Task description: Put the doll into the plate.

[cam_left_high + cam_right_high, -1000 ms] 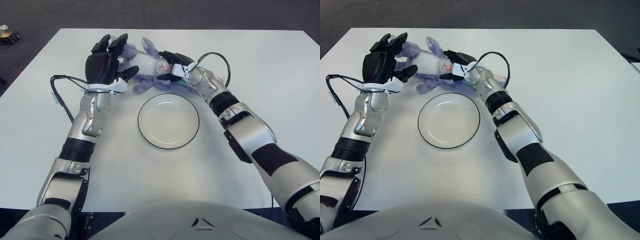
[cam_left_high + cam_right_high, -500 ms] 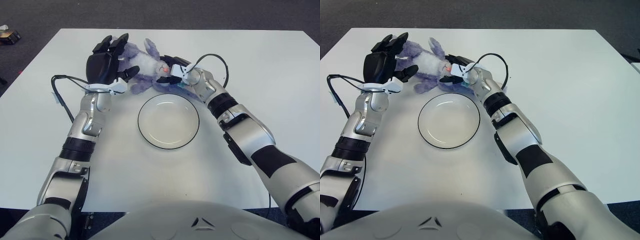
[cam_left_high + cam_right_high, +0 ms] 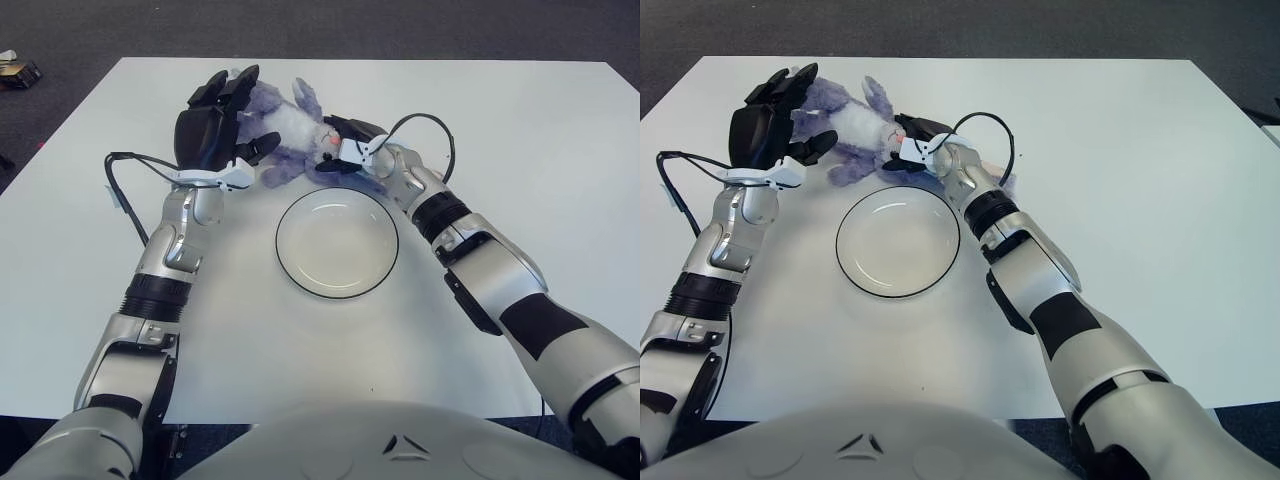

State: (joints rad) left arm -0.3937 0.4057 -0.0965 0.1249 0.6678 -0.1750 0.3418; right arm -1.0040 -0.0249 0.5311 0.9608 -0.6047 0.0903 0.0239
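The doll, a purple and white plush rabbit, lies on the white table just beyond the plate, which is a shallow white dish with a dark rim and nothing in it. My left hand stands against the doll's left side, fingers spread upward and thumb pointing at its body. My right hand is at the doll's right end. Its black fingers close on the head from above and below, hiding part of the face.
A thin black cable loops beside my left forearm, and another arcs over my right wrist. The table stretches wide to the right. A small object lies on the dark floor at far left.
My right hand has pushed left and slightly down into the doll's head, covering more of the face. The doll has turned a little, its upper limb shifting right and nearer.
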